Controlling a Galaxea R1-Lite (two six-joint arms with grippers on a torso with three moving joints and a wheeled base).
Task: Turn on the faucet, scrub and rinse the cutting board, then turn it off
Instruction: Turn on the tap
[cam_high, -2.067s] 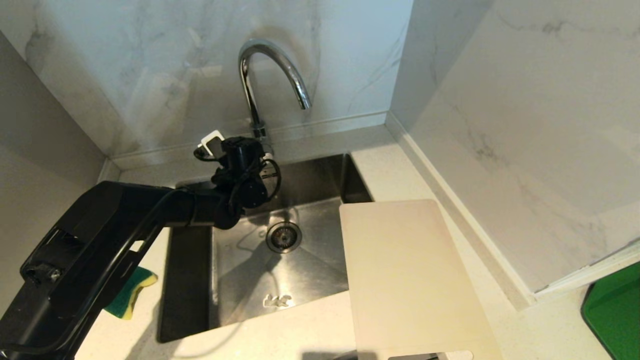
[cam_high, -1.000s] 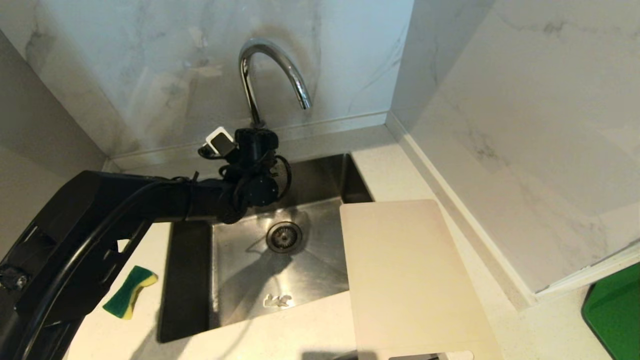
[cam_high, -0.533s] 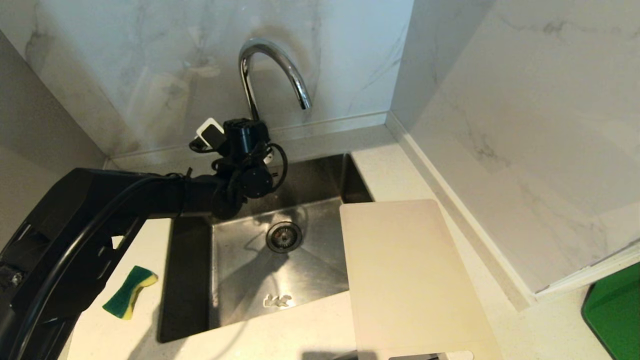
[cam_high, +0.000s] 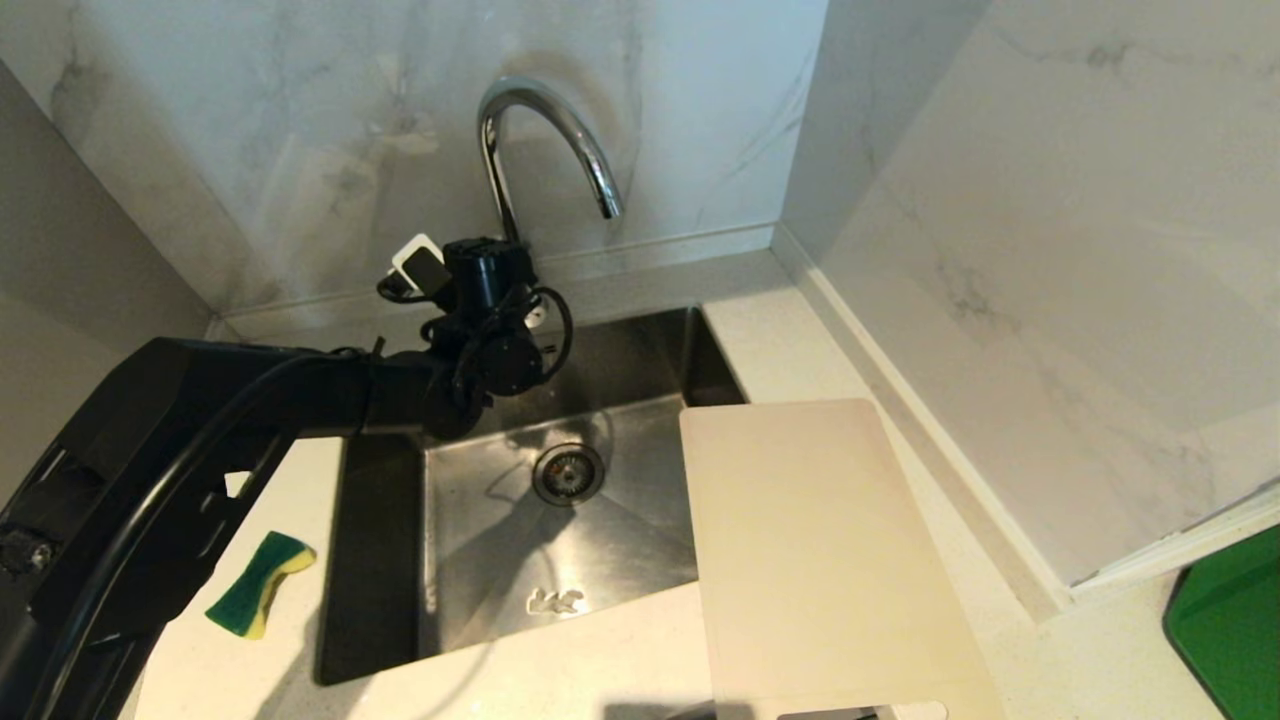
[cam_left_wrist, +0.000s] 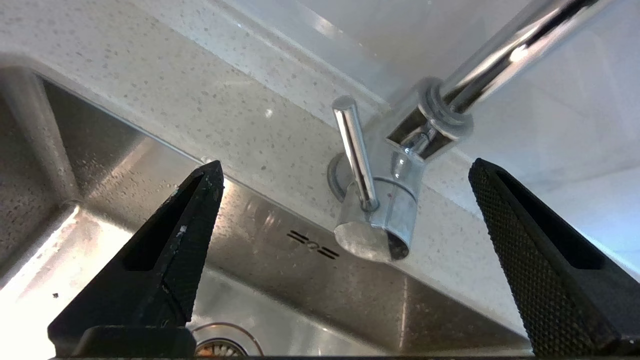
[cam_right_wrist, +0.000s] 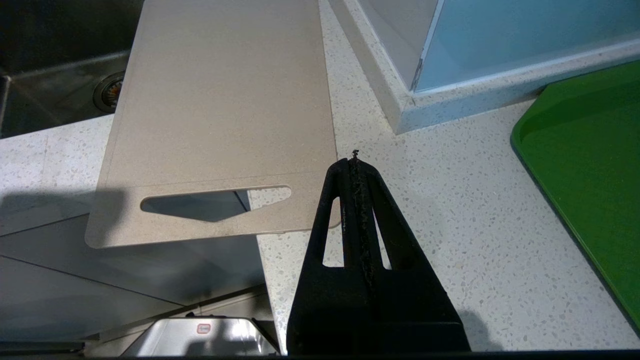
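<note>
Head view: the faucet (cam_high: 545, 150) stands at 12 o'clock behind the sink (cam_high: 640, 540). The left pincer (cam_high: 525, 300) is at its base. The cutting board (cam_high: 810, 560) lies on the surface (cam_high: 600, 670) at 3 o'clock of the drain, overhanging the sink; a sponge (cam_high: 258, 584) lies at 9 o'clock.

Left wrist view: the left pincer (cam_left_wrist: 345, 172) is released, its jaws either side of the lever (cam_left_wrist: 354, 150) without touching it.

Right wrist view: the right pincer (cam_right_wrist: 356, 162) is clenched, empty, beside the cutting board (cam_right_wrist: 220, 110); a green tray (cam_right_wrist: 590, 165) lies at 3 o'clock.

left arm (cam_high: 300, 400) raised and swung back toward faucet (cam_high: 540, 140) base, sponge (cam_high: 258, 584) uncovered
</note>
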